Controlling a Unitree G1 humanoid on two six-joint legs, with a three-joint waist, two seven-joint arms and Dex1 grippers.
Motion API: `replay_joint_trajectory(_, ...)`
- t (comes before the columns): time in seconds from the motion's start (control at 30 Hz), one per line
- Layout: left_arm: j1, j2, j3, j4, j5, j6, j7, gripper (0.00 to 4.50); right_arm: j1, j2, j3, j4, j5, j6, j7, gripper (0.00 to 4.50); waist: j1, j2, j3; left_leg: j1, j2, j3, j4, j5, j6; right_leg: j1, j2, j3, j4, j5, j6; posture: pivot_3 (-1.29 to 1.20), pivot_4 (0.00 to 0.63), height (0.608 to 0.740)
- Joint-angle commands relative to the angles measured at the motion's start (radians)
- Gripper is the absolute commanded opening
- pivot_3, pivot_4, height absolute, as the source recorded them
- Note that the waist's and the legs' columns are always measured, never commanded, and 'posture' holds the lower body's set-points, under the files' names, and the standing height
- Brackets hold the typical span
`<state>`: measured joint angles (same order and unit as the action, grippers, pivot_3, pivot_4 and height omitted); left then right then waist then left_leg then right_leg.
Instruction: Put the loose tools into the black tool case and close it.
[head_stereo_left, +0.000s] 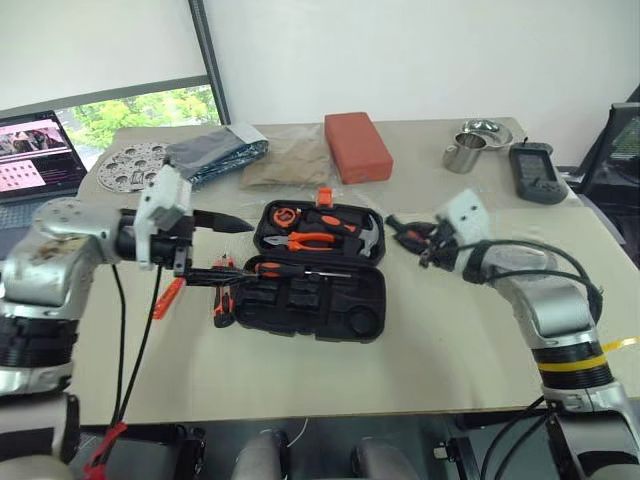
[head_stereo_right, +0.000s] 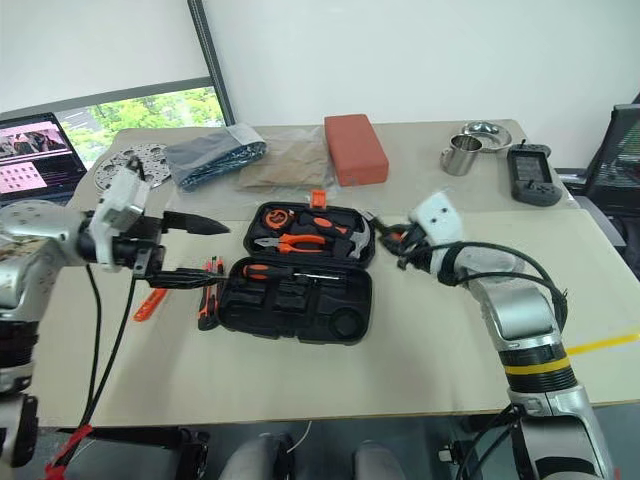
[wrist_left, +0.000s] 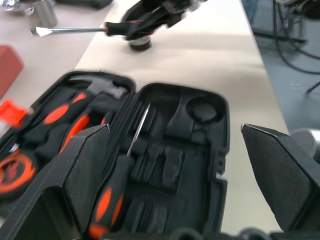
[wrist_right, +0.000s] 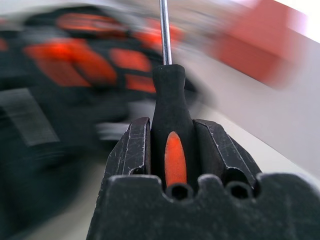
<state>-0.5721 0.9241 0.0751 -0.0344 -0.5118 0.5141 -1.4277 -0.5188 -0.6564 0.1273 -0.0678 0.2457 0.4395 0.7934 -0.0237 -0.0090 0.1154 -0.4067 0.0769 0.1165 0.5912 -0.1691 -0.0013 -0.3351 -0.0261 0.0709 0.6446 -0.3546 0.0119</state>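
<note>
The black tool case (head_stereo_left: 372, 300) lies open mid-table, with pliers, a hammer and a tape measure in its far half. One orange-and-black screwdriver (head_stereo_left: 290, 270) lies in a slot of the near half. My left gripper (head_stereo_left: 240, 248) hovers open at the case's left edge, nothing between its fingers. My right gripper (head_stereo_left: 405, 235) is just right of the case, shut on the black-and-orange handle of a screwdriver (wrist_right: 168, 90) whose shaft points away from the wrist. Two loose orange tools (head_stereo_left: 168, 297) (head_stereo_left: 222, 305) lie left of the case.
At the back of the table stand a red block (head_stereo_left: 357, 145), a brown paper bag (head_stereo_left: 288, 160), a dark bag (head_stereo_left: 215, 152), a perforated metal disc (head_stereo_left: 130, 166), a metal cup (head_stereo_left: 462, 156), a bowl (head_stereo_left: 487, 130) and a dark handheld device (head_stereo_left: 535, 172). A laptop (head_stereo_left: 35, 150) is at far left.
</note>
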Motion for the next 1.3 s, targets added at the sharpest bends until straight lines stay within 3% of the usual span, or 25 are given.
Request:
replay_joint_trajectory(0.03,0.042,0.041,0.061,-0.044,-0.018,0.004,0.02,4.5,-0.05,-0.017,0.101,0.046,-0.057,-0.142,0.166,0.97,0.002,0.0,0.0,0.0,0.001,0.0,0.0,0.0,0.0,0.0,0.0,0.0,0.001,0.0,0.0,0.0,0.15,0.74)
replay_joint_trajectory(0.33,0.131,0.086,0.123,-0.094,-0.036,0.014,0.048,4.5,-0.135,0.024,0.224,0.147,-0.141,-0.177,0.302,0.97,0.011,0.0,0.001,0.0,0.004,0.002,0.001,0.0,-0.001,0.0,0.0,0.0,0.001,0.0,-0.001,0.0,0.15,0.74)
replay_joint_trajectory(0.77,0.126,0.08,0.096,-0.098,-0.059,0.01,0.035,4.5,-0.171,0.109,0.25,0.212,-0.229,-0.077,0.268,0.97,0.008,0.0,0.001,0.002,0.005,0.003,0.001,0.001,-0.001,-0.001,0.001,-0.001,0.002,0.0,-0.001,0.0,0.15,0.74)
replay_joint_trajectory(1.23,0.14,0.109,0.07,-0.052,-0.037,-0.033,-0.061,4.5,-0.165,0.132,0.269,0.225,-0.25,-0.112,0.299,0.97,0.006,0.0,0.001,0.002,0.005,0.003,0.0,0.001,-0.002,-0.001,0.001,-0.001,0.003,0.0,-0.002,0.0,0.15,0.74)
replay_joint_trajectory(1.3,0.135,0.112,0.057,-0.043,-0.027,-0.042,-0.068,4.5,-0.165,0.133,0.264,0.228,-0.248,-0.119,0.304,1.97,0.006,0.0,0.001,0.002,0.005,0.003,0.0,0.001,-0.002,-0.001,0.001,-0.001,0.003,0.0,-0.002,0.0,0.15,0.74)
